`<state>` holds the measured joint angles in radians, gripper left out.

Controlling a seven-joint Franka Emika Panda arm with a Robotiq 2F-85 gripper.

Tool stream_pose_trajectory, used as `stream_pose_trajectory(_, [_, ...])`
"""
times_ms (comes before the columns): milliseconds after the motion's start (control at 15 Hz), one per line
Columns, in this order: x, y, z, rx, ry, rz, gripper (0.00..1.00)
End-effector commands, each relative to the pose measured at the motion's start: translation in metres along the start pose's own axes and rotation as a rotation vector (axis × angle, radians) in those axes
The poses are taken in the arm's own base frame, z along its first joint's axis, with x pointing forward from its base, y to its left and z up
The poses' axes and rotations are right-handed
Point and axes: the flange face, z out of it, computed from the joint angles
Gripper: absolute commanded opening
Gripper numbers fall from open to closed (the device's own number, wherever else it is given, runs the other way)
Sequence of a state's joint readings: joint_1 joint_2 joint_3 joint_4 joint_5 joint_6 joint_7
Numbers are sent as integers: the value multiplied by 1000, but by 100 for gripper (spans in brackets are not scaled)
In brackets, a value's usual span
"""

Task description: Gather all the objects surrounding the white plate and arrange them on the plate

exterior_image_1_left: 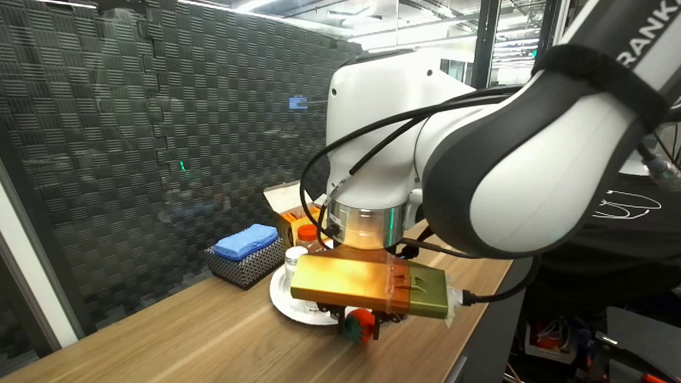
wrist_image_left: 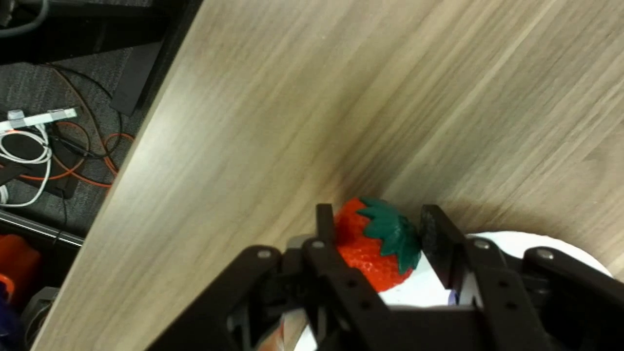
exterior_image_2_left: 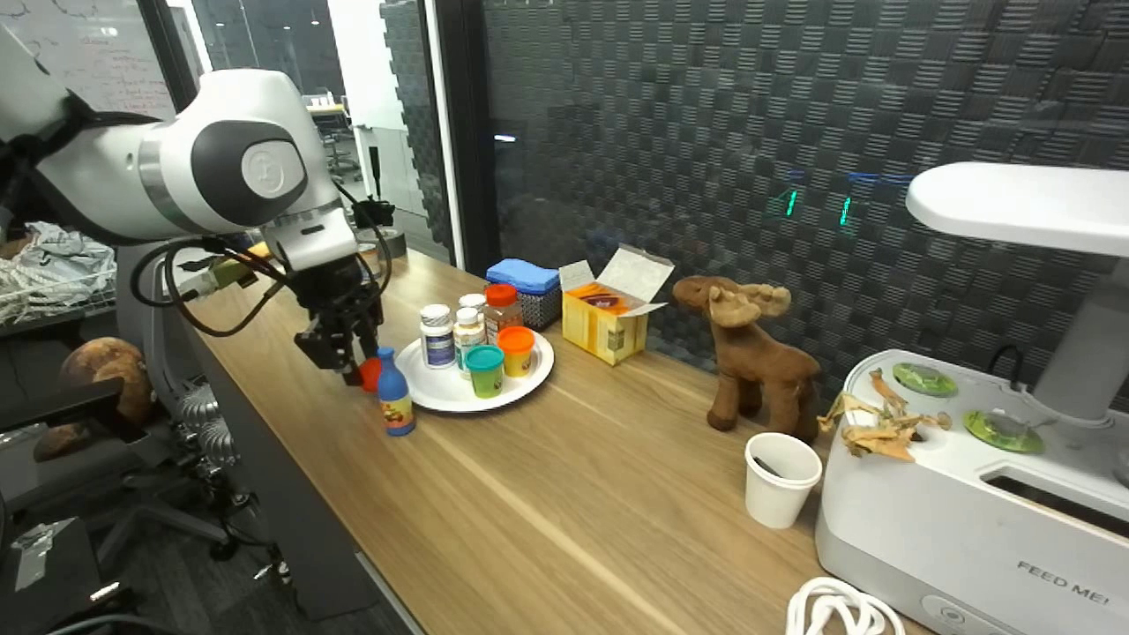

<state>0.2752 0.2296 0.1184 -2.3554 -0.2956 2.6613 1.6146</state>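
Observation:
A red toy strawberry with green leaves [wrist_image_left: 365, 258] sits between my gripper's fingers [wrist_image_left: 378, 219], which touch it on both sides. In both exterior views the strawberry [exterior_image_1_left: 365, 322] [exterior_image_2_left: 370, 376] is at the fingertips, beside the white plate [exterior_image_2_left: 441, 392], low over the table. A blue toy bottle [exterior_image_2_left: 394, 397] stands upright on the table beside the plate; it is hidden in the other views. On the plate stand several white bottles [exterior_image_2_left: 437, 339], a red-lidded jar [exterior_image_2_left: 504, 309], an orange-lidded tub [exterior_image_2_left: 517, 353] and a teal-lidded tub [exterior_image_2_left: 486, 372].
A blue cloth [exterior_image_2_left: 522, 275] lies on a dark woven box [exterior_image_2_left: 540, 309] behind the plate. An open yellow box [exterior_image_2_left: 609, 324], a brown plush moose [exterior_image_2_left: 760, 362], a paper cup [exterior_image_2_left: 781, 485], a white planter [exterior_image_2_left: 953, 520] and a white cable [exterior_image_2_left: 842, 608] are along the table.

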Motion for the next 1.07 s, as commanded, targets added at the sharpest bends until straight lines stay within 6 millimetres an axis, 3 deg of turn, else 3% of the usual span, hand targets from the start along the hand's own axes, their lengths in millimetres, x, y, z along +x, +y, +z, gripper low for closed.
stream_pose_trajectory(0, [-3, -10, -27, 64, 10, -17, 23])
stream_pose_trajectory(267, [4, -14, -40, 81, 21, -4, 23])
stream_pose_trajectory(1000, [64, -23, -23, 70, 15, 48, 23])
